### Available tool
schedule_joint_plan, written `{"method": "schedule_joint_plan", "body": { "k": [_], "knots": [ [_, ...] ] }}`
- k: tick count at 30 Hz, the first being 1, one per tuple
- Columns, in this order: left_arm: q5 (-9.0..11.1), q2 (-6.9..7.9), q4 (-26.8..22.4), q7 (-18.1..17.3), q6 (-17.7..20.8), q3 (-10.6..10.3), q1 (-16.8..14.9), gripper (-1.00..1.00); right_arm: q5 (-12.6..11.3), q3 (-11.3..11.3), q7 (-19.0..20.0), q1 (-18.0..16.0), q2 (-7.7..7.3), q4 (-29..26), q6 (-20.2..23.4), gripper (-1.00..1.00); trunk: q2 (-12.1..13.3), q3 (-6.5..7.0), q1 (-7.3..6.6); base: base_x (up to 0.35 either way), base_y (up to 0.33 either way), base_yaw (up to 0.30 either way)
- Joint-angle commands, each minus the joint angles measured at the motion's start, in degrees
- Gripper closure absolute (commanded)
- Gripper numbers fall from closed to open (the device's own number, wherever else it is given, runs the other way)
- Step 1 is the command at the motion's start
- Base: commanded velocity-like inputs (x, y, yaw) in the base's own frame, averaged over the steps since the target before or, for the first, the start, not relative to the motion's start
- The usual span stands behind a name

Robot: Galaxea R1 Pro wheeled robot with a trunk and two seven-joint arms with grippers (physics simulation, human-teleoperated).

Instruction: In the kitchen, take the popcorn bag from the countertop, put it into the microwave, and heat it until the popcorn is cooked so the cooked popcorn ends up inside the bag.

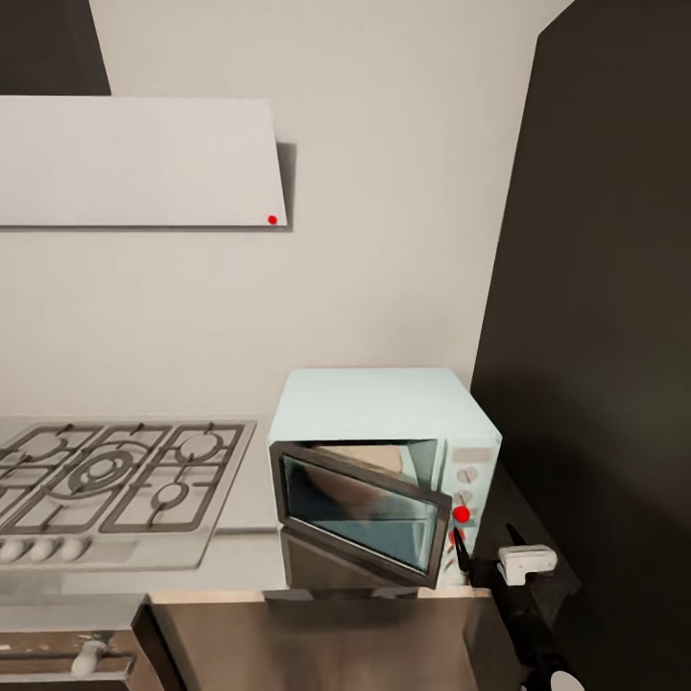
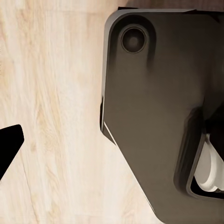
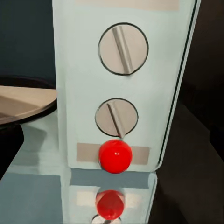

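The pale mint-blue microwave (image 1: 384, 403) stands at the right end of the grey countertop (image 1: 240, 549). Its dark glass door (image 1: 360, 513) hangs partly open. A tan shape (image 1: 372, 459) shows inside the cavity, and I cannot tell whether it is the popcorn bag. My right gripper (image 1: 486, 545) is open, just in front of the side panel, below the glowing red light (image 1: 462, 513). In the right wrist view the panel is very close, showing two round knobs (image 3: 123, 48) and the red light (image 3: 115, 155). A dark finger (image 3: 9, 149) sits at the edge of that view. In the left wrist view a black fingertip (image 2: 10, 144) of my open left gripper hangs over the wooden floor.
A gas hob (image 1: 106, 480) with grates lies left of the microwave, under a pale range hood (image 1: 134, 163). A tall dark cabinet (image 1: 595, 336) rises right beside the microwave. Dark glossy cabinet fronts (image 1: 317, 643) run below the worktop. My dark base (image 2: 154, 116) lies beneath the left arm.
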Motion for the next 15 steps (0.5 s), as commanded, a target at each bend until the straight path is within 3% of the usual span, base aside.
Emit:
{"method": "schedule_joint_plan", "body": {
  "k": [1,4,10,15],
  "knots": [
    [0.05,-0.01,0.01,0.05,-0.04,0.3,-0.01,-1.0,-0.04,0.13,-0.18,-0.02,-0.05,0.03,-0.16,-1.0,-0.03,-0.02,0.05,0.341,0.0,0.0],
    [0.05,0.0,0.0,0.06,-0.04,0.33,-0.01,-1.0,-0.04,0.13,-0.15,-0.02,-0.05,0.03,-0.16,-1.0,-0.03,-0.02,0.05,0.23,0.0,0.0],
    [0.05,-0.02,0.0,0.06,-0.04,0.3,-0.01,-1.0,-0.04,0.29,1.21,-0.02,-0.05,0.03,-0.13,-1.0,-0.03,-0.02,0.05,0.026,0.0,0.0],
    [0.05,-0.02,0.0,0.05,-0.04,0.29,-0.01,-1.0,-0.04,0.11,12.06,-0.02,-0.07,0.03,-0.07,-1.0,-0.03,-0.02,0.05,0.001,0.0,0.0]
  ]
}}
